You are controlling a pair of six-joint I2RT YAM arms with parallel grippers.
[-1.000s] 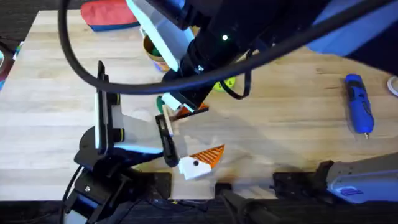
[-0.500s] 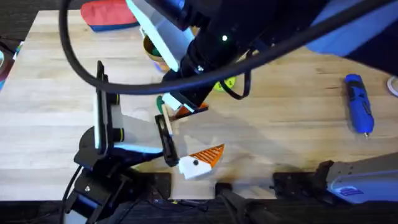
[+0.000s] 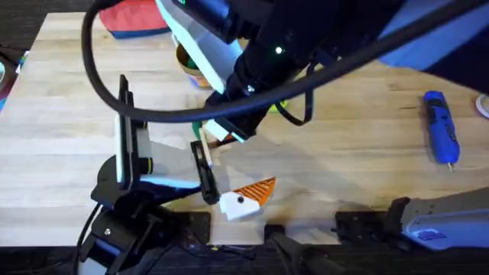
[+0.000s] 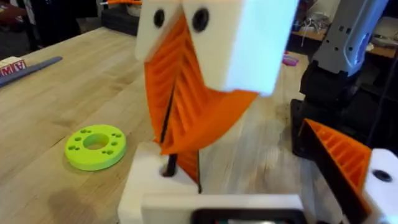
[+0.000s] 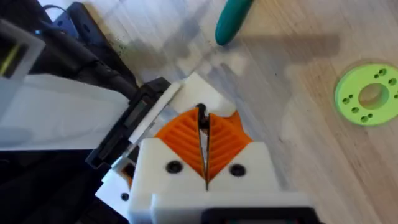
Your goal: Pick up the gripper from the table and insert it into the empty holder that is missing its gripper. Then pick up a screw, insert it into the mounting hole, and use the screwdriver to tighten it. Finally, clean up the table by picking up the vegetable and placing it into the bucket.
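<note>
While the right arm's pincer (image 5: pixel 205 140) reaches across the pale wooden surface (image 3: pixel 359 114), its orange ribbed pads are pressed together on a thin dark screw (image 5: pixel 200 114). It holds the screw tip-down over the white plastic wedge-shaped finger mount (image 4: pixel 152 186) on the left arm. The step in hand looks like seating the screw in the mounting hole. In the left wrist view the screw's tip meets the mount's face at a small dark spot, though I cannot tell how deep it sits. Whether the small orange plastic wedge is already seated in that mount is also hidden behind the pads.

The left arm's pincer (image 4: pixel 245 180) stands wide and holds nothing, with its white mount on one side and its orange-tipped finger well apart on the other.

Next, I judge, the screw must go in straight and be released without tipping. The chunky bright blue pen-shaped screwdriver (image 3: pixel 441 127) lies far off by the right edge, so fetching it calls for a long reach.

The dark green elongated toy vegetable (image 5: pixel 231 20) lies near the mount, not yet cleared. The tan-orange round bucket (image 3: pixel 186 61) stands toward the back, partly covered by the arm.
</note>
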